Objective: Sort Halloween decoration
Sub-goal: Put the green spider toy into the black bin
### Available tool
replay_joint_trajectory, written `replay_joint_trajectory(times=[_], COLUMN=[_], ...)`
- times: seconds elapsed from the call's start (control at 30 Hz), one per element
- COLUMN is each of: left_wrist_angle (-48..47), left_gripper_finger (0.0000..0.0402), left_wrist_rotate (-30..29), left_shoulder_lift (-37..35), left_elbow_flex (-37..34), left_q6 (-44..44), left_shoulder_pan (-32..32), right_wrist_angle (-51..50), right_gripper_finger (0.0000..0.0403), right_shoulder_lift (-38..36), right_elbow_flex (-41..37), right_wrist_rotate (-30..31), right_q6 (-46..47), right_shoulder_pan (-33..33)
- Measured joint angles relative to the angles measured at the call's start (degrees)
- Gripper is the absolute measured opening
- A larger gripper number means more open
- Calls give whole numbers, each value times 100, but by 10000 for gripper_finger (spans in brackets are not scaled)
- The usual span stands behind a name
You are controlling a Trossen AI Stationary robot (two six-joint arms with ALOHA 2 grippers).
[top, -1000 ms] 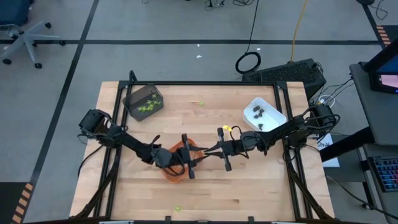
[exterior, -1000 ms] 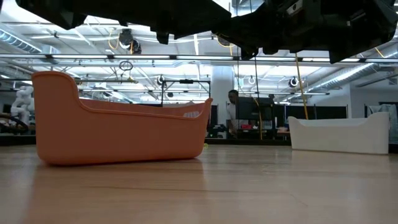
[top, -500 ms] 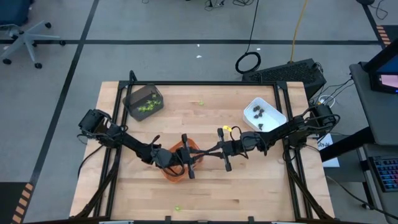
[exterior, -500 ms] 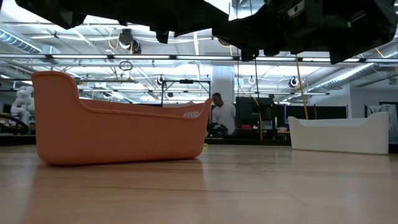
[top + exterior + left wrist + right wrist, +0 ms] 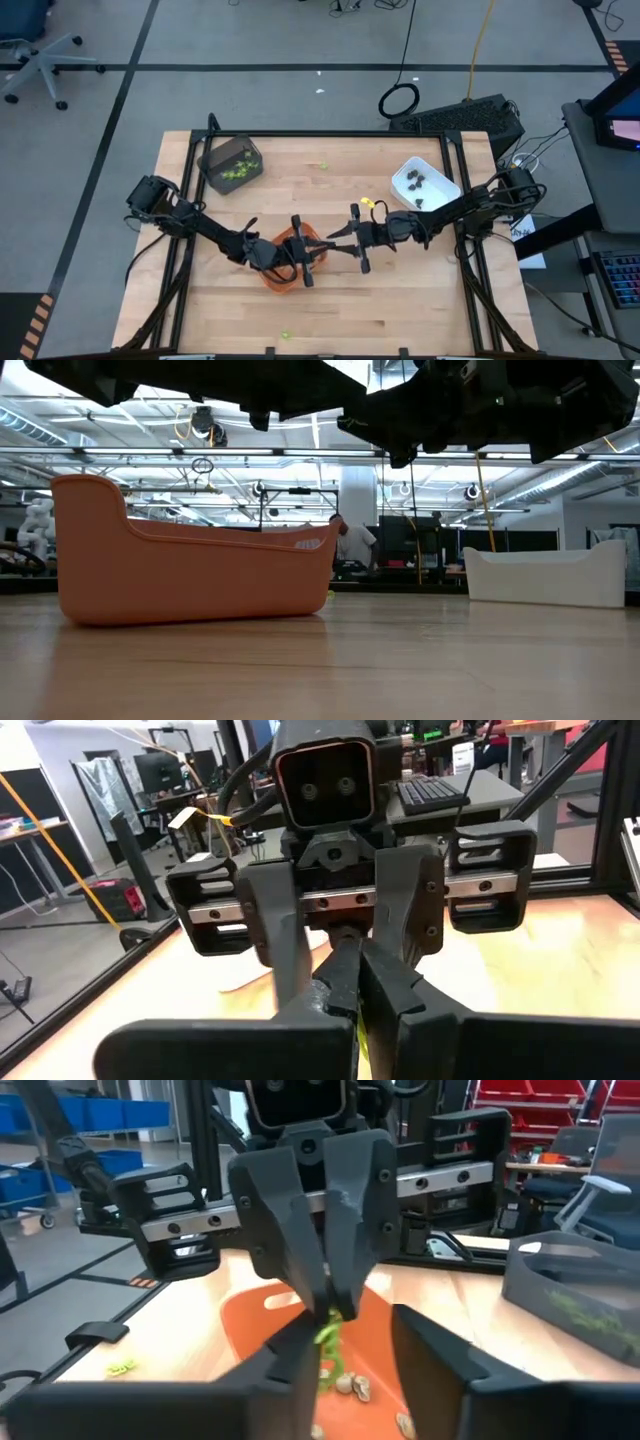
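**Lime-green piece passed hand to hand above the orange tray**

Both hands meet over the orange plastic tray [image 5: 285, 262] near the middle of the wooden bench [image 5: 330, 310]. In the right wrist view the left hand [image 5: 325, 1305] has its two dark fingers pinched shut on a small lime-green Halloween decoration piece [image 5: 327, 1335] that dangles from their tips. The right hand [image 5: 337, 236] stands facing it with its fingers parted around that spot, gripping nothing that can be seen.

More tan-grey pieces [image 5: 350, 1383] lie on the orange tray's floor below. Lime-green pieces [image 5: 236, 172] are gathered in the dark grey tray [image 5: 230, 162] at the bench's far left, dark brown pieces [image 5: 418, 182] in the white tray [image 5: 425, 185] at the far right. Strays lie loose on the bench: one green bit [image 5: 322, 166] near the far edge, another [image 5: 286, 335] near the front edge.

The piece looks very light and thin, probably soft plastic, so it should need only a fingertip pinch; being so small it could slip or flick away if the grip shifts. Taking it by its upper end, as now, seems the safest hold.

From above, the arms cover most of the orange tray, so its contents cannot be counted. The low view shows only tray walls, no pieces. The held piece's exact shape is too small to make out.
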Motion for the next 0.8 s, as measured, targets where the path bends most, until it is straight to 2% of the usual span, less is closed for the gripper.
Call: replay_joint_trajectory(times=[0.17,0.33,0.5,0.63,0.8], left_wrist_angle=[-19,-2,-14,-65,-1151], left_gripper_finger=[0,0,0,0,0], left_wrist_rotate=[-43,-300,-407,-482,-511], left_shoulder_lift=[0,-7,-64,-411,-1296], left_elbow_flex=[0,0,-4,-5,-4], left_q6=[7,9,11,254,408], left_shoulder_pan=[4,4,3,2,2], right_wrist_angle=[-187,-364,-464,-706,-806], right_gripper_finger=[176,211,221,219,216], right_shoulder_lift=[-7,-7,-7,-7,-7], right_elbow_flex=[9,9,9,9,9], right_wrist_rotate=[-18,-21,139,141,137], right_q6=[20,1,-31,-27,-31], right_shoulder_pan=[-3,1,4,4,4])
